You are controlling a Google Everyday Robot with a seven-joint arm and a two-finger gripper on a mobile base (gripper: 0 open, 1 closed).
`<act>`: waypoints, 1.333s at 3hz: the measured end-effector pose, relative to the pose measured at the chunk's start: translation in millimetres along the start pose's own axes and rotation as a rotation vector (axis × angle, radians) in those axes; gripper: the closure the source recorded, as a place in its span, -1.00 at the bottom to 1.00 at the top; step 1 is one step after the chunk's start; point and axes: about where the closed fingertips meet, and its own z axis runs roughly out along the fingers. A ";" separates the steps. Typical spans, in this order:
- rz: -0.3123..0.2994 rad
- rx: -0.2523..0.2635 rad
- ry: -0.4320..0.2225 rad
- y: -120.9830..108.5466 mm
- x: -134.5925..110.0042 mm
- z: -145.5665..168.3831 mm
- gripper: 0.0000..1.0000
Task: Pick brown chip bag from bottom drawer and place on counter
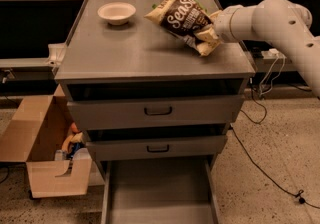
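The brown chip bag (pixel 181 17), dark brown with cream ends and white "Sea Salt" script, hangs tilted just above the right rear of the counter (pixel 135 50). My gripper (pixel 206 32) is opening at the bag's right lower end, coming in from the right on the white arm (pixel 270 20). The bottom drawer (pixel 159 193) stands pulled out below, a plain grey tray with nothing showing in it.
A white bowl (pixel 116 12) sits at the counter's back left. Two upper drawers with black handles (pixel 158 111) are slightly open. An open cardboard box (pixel 42 148) with items stands on the floor at left. Cables (pixel 260 163) lie on the floor at right.
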 end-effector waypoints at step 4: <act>0.000 -0.019 -0.086 -8.4 -10.0 11.4 -1.00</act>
